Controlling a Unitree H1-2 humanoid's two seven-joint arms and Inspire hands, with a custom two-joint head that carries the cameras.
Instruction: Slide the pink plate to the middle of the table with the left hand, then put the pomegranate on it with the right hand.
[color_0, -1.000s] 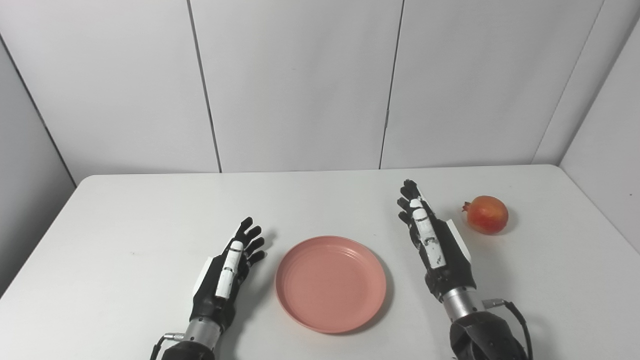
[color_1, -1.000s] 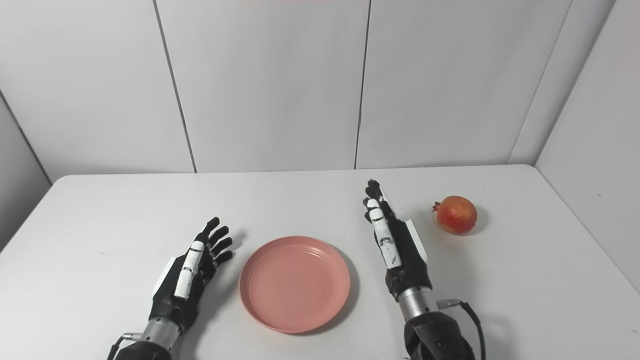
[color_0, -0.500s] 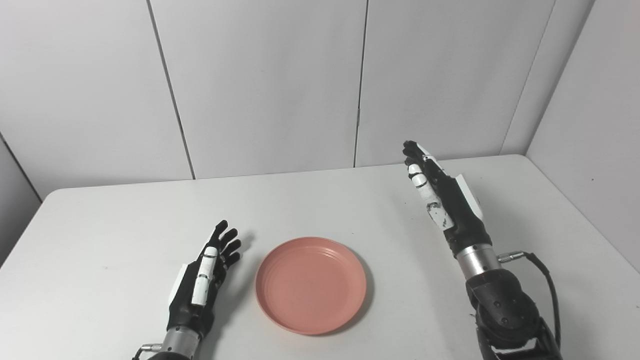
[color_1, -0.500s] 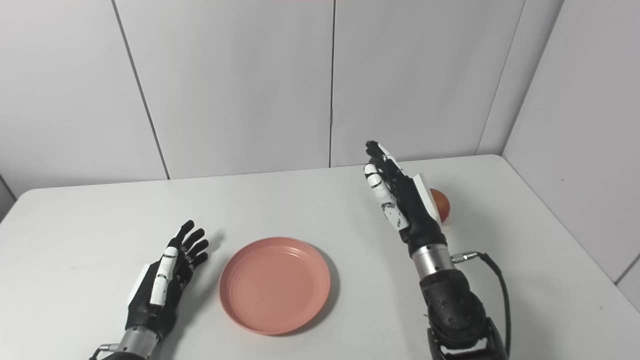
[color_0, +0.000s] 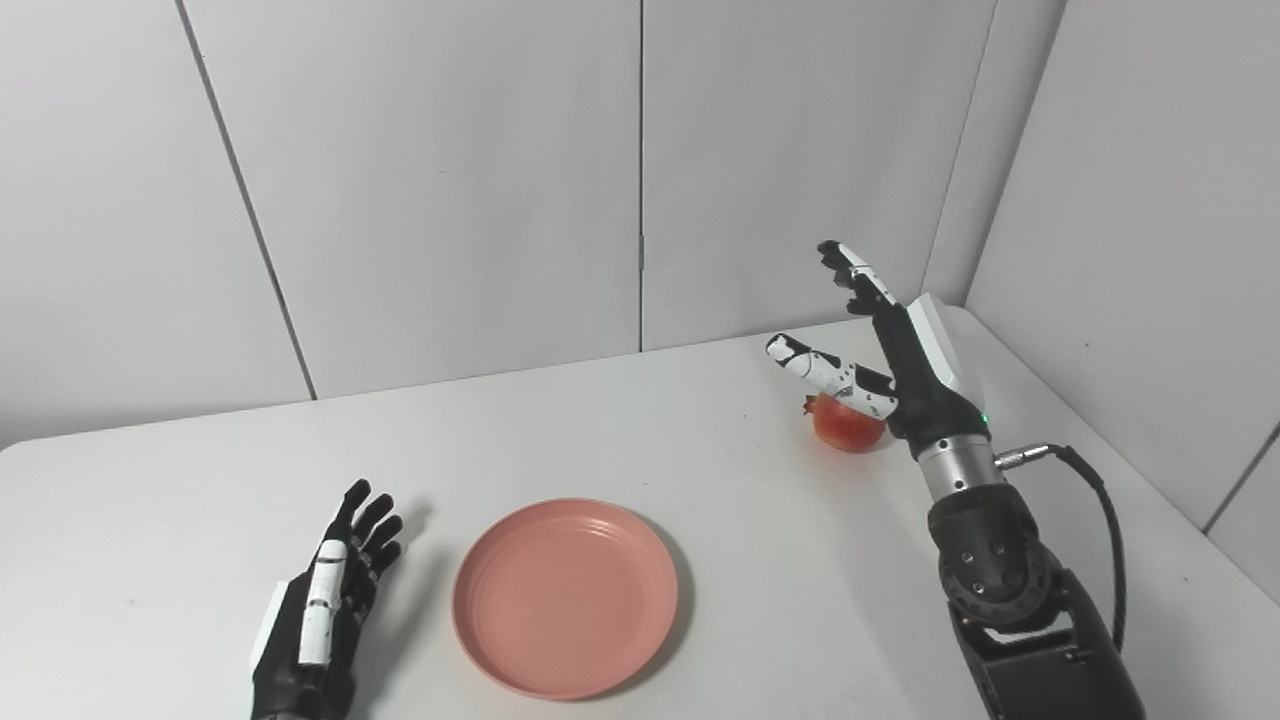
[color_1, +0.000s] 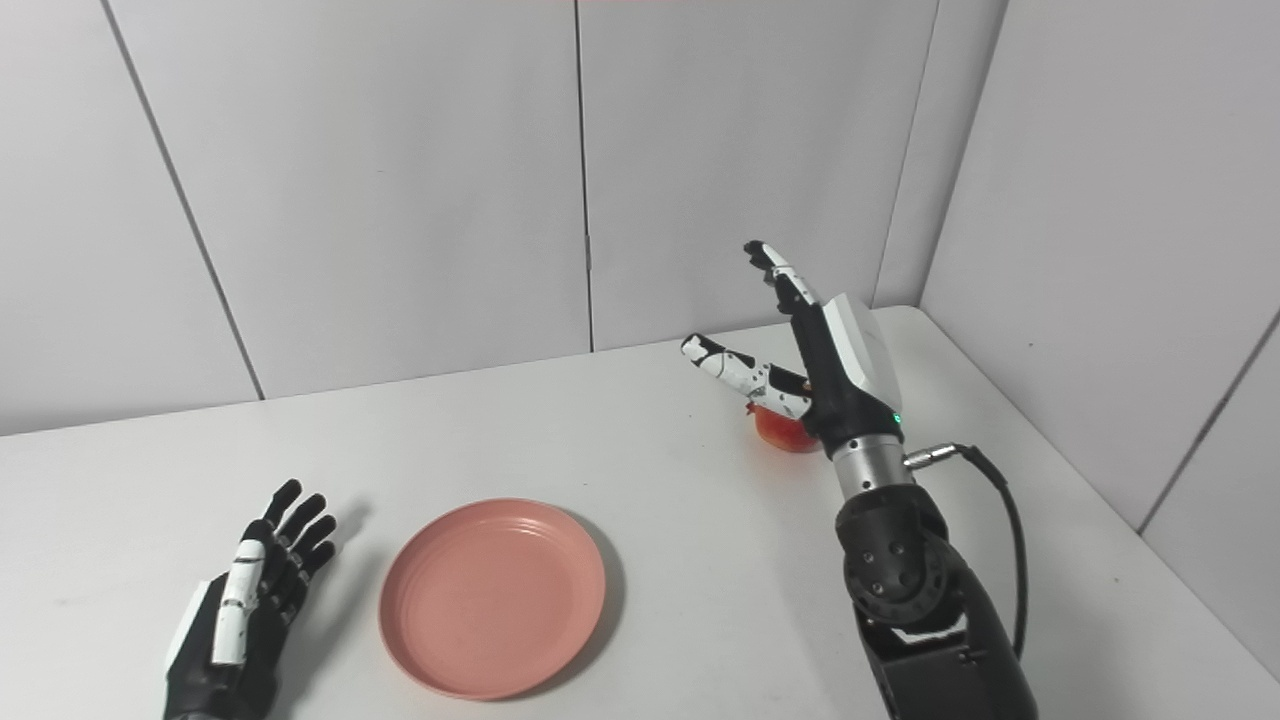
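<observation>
The right hand (color_0: 895, 345) has lifted off the table (color_0: 750, 520) and reached out toward the far right corner, and it now hangs spread open just above the pomegranate (color_0: 848, 424), thumb stretched out over the fruit's top and fingers pointing up. A second ago it was on its edge and well short of the fruit. The cameras have swung right as well, so the whole scene sits further left in view.
</observation>
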